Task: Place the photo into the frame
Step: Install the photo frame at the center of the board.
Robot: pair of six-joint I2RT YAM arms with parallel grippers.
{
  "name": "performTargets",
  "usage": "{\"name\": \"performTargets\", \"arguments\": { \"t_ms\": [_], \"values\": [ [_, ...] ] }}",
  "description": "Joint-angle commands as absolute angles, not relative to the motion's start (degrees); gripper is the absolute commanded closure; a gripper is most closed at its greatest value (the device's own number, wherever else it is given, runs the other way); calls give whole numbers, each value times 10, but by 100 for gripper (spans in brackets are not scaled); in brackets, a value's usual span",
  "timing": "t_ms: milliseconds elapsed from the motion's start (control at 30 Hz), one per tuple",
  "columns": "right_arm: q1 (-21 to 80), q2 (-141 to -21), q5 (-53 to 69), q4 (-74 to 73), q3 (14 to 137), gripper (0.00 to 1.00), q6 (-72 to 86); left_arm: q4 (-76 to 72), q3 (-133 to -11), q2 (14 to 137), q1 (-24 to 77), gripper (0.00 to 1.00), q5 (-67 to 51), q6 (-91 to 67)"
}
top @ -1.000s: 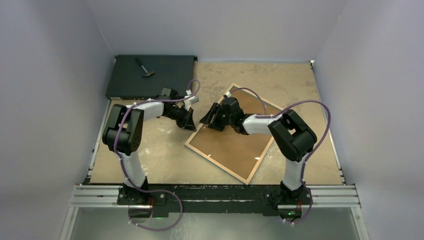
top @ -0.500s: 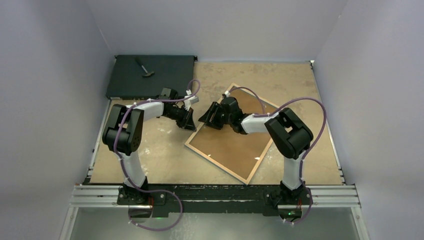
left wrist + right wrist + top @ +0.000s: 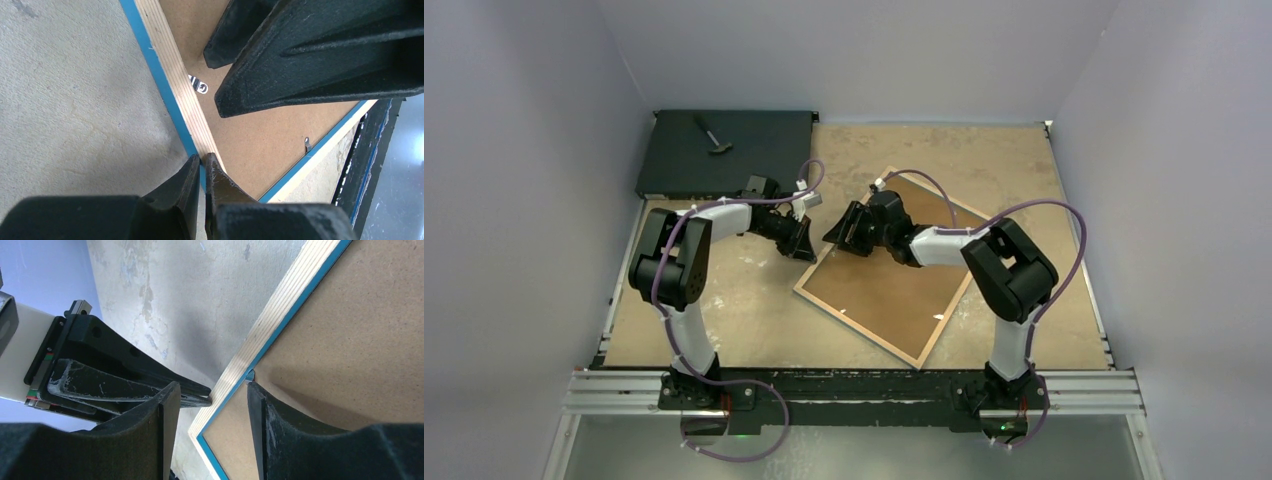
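The frame point(image 3: 854, 327) lies back up on the table at an angle, its light-wood rail point(image 3: 172, 75) edged in blue. A brown backing panel point(image 3: 894, 295) fills it. The photo is out of view. My left gripper point(image 3: 807, 250) is shut, its tips point(image 3: 202, 160) touching the frame's left rail from the outside. My right gripper point(image 3: 836, 238) is open and straddles that same rail point(image 3: 280, 305): one finger point(image 3: 265, 415) rests over the backing panel point(image 3: 360, 330), the other point(image 3: 160, 415) hangs outside, over the table. Nothing is clamped between its fingers.
A flat black box point(image 3: 724, 152) with a small tool point(image 3: 714, 140) on it sits at the back left. Small metal clips point(image 3: 198, 86) sit at the panel's edges. Grey walls close in left, right and back. A metal rail point(image 3: 854, 390) runs along the near edge.
The right gripper's fingers have drawn slightly closer together and shifted a little along the frame's left rail. The left arm and the frame have not moved.
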State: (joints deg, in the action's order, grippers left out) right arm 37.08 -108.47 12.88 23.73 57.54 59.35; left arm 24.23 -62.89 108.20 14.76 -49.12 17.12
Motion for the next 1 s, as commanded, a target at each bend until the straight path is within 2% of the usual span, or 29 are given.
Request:
{"name": "performTargets", "arguments": {
  "t_ms": [0,967],
  "values": [
    [369,-1072,119,238,572,45,577,291,-617,1093,154,100,-471,188],
    [399,-1125,165,247,604,46,582,290,-626,1099,154,100,-478,184]
  ]
}}
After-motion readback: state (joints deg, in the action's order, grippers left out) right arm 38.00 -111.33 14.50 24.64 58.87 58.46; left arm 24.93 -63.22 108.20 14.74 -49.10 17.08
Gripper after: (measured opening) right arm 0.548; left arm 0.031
